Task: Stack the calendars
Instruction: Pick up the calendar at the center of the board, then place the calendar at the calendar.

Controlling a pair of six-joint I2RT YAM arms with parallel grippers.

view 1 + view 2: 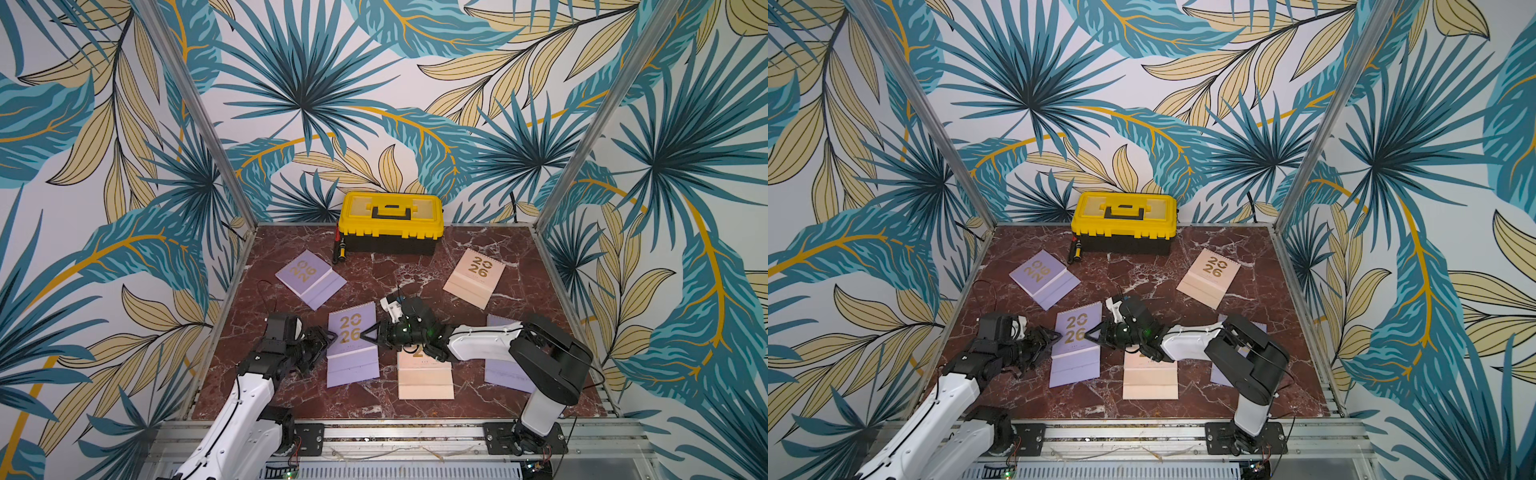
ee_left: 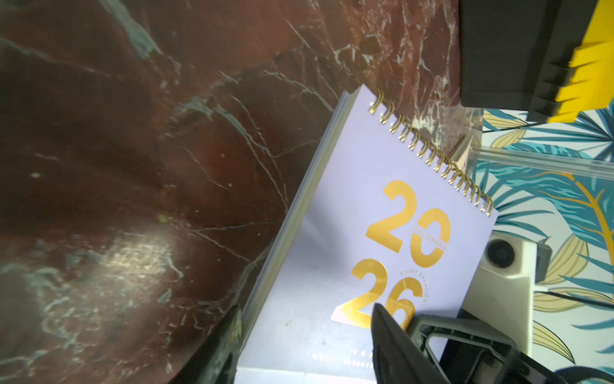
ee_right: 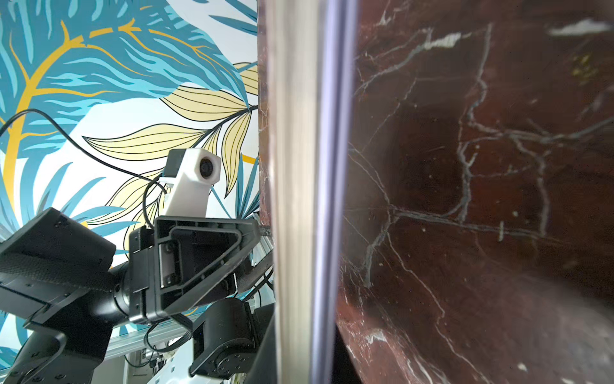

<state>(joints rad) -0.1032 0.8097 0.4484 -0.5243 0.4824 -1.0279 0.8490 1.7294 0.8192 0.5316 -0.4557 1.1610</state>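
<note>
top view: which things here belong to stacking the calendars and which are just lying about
Job:
- centre lilac calendar
- back lilac calendar
- front right lilac calendar
- back peach calendar
- front peach calendar

Lying about:
- yellow-and-black toolbox
- pen-like tools beside the toolbox

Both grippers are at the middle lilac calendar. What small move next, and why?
Probably draw the left gripper back from the middle lilac calendar. Its jaws stand open astride the calendar's edge, while the right gripper looks pinched on the opposite edge, so that one can then lift it alone.
</note>
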